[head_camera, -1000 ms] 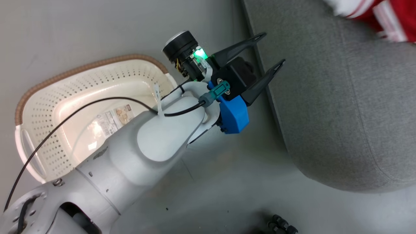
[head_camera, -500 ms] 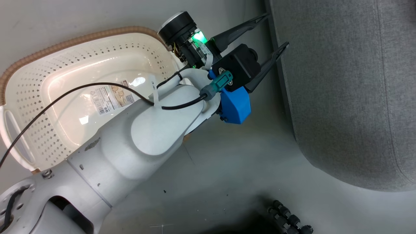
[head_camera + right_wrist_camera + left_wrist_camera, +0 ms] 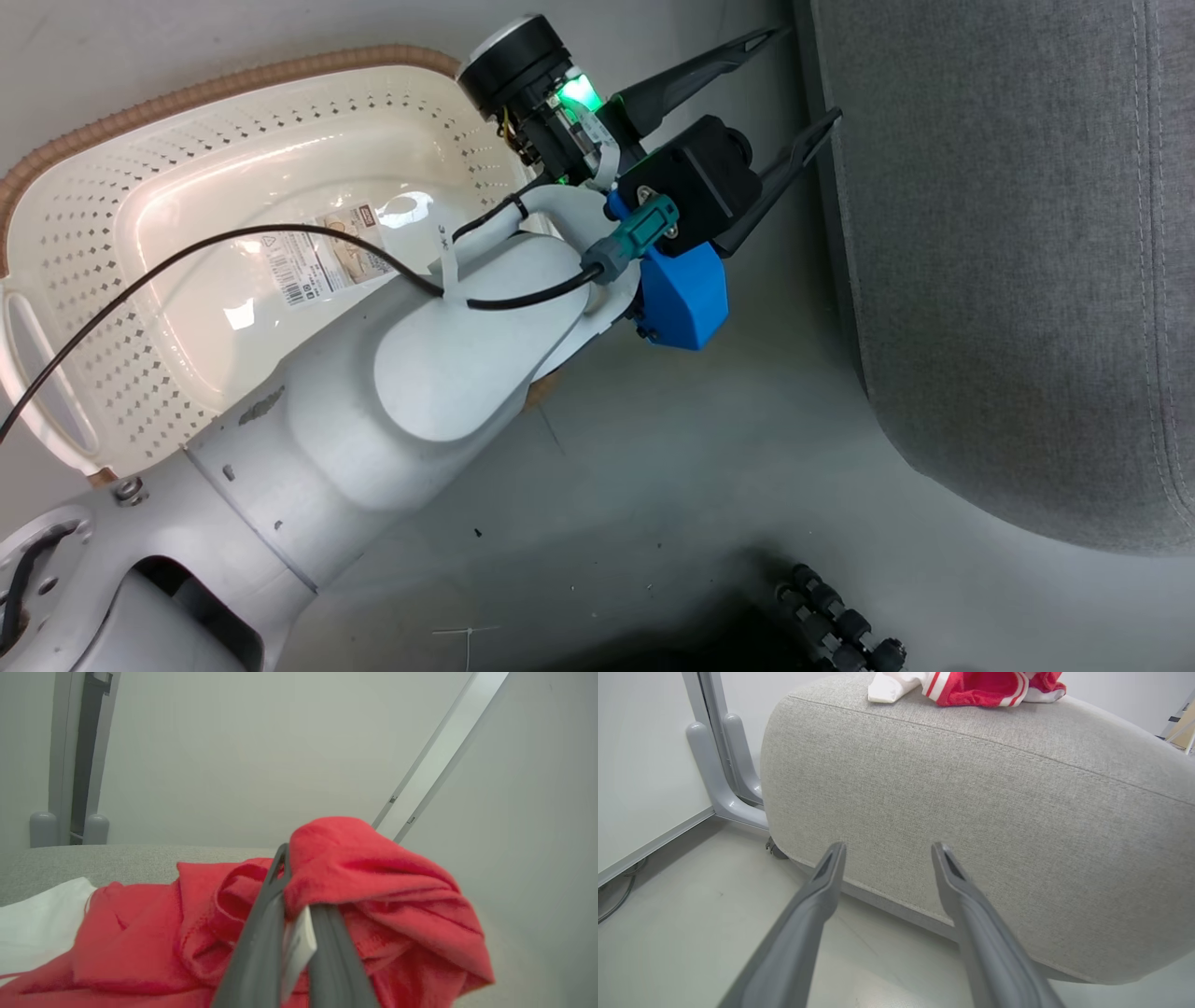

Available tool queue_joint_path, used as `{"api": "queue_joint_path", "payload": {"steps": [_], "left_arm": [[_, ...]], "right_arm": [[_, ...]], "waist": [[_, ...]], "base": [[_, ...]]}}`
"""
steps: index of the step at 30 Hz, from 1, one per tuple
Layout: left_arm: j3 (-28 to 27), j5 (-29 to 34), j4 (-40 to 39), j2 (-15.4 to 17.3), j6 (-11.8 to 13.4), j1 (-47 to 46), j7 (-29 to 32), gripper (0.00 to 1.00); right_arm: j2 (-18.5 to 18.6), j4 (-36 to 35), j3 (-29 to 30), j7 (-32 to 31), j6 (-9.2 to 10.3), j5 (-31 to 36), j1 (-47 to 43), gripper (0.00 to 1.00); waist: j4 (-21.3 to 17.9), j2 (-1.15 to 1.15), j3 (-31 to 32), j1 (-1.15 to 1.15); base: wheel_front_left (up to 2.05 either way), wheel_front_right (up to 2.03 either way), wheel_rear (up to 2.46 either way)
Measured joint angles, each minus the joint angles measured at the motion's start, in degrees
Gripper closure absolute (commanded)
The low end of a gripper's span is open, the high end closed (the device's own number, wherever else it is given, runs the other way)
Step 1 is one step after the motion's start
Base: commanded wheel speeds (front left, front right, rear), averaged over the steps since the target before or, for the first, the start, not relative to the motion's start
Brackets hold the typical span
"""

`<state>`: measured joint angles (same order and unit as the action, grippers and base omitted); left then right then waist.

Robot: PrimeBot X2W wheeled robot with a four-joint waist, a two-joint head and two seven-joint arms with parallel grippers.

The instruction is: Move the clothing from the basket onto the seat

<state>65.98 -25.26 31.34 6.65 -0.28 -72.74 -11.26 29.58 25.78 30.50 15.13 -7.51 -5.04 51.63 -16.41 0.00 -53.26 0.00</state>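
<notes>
The grey seat (image 3: 1008, 233) stands at the right and the basket (image 3: 280, 121) at the left, its visible bottom bare. The red clothing (image 3: 383, 891) lies on the seat top, and the right gripper (image 3: 299, 914) is clamped on a fold of it. I think it should lower this fold first, then release. The left gripper (image 3: 805, 75) hangs with its fingers apart near the seat's side, well below the clothing.
</notes>
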Motion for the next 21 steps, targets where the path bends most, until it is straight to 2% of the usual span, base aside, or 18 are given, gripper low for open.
{"api": "queue_joint_path", "payload": {"steps": [3,7,8,9,10,15,21], "left_arm": [[0.01,-0.27,-0.04,0.10,0.12,-0.03,0.00,0.00],[0.04,-0.38,-0.08,0.13,0.18,-0.26,-0.01,0.00],[0.08,-0.40,-0.07,0.22,0.21,-0.26,-0.01,0.00],[0.08,-0.42,-0.07,0.30,0.22,-0.26,-0.01,0.00],[0.09,-0.45,-0.04,0.31,0.27,-0.27,-0.02,0.00],[0.22,-1.03,0.34,0.14,0.63,0.12,-1.13,0.00],[-0.56,-2.21,1.29,-0.26,0.73,2.08,-2.57,0.00]], "right_arm": [[-1.54,0.55,0.92,0.00,0.00,0.32,-1.15,1.00],[-1.72,2.03,1.45,0.00,0.00,-0.12,-1.23,0.98],[-1.71,2.44,1.46,0.00,0.00,-0.25,-1.22,0.58],[-1.66,2.81,1.51,0.00,0.00,-0.58,-1.22,0.11],[-1.53,3.04,1.53,0.00,0.00,-0.63,-1.23,0.00],[-1.83,2.25,1.97,0.00,0.00,-1.13,-3.51,0.00],[-4.03,-0.85,1.90,0.00,0.00,-1.02,-9.75,0.00]], "waist": [[0.14,0.00,0.05,0.00],[0.34,0.00,0.22,0.00],[0.34,0.00,0.36,0.00],[0.34,0.00,0.51,0.00],[0.32,0.00,0.67,0.00],[0.25,0.00,3.01,0.00],[0.21,0.00,7.28,0.00]], "base": [[0.00,0.00,0.00],[0.00,0.00,0.00],[0.00,0.00,0.00],[0.00,0.00,0.00],[0.00,0.00,0.00],[0.00,0.00,0.00],[0.00,0.00,0.00]]}}
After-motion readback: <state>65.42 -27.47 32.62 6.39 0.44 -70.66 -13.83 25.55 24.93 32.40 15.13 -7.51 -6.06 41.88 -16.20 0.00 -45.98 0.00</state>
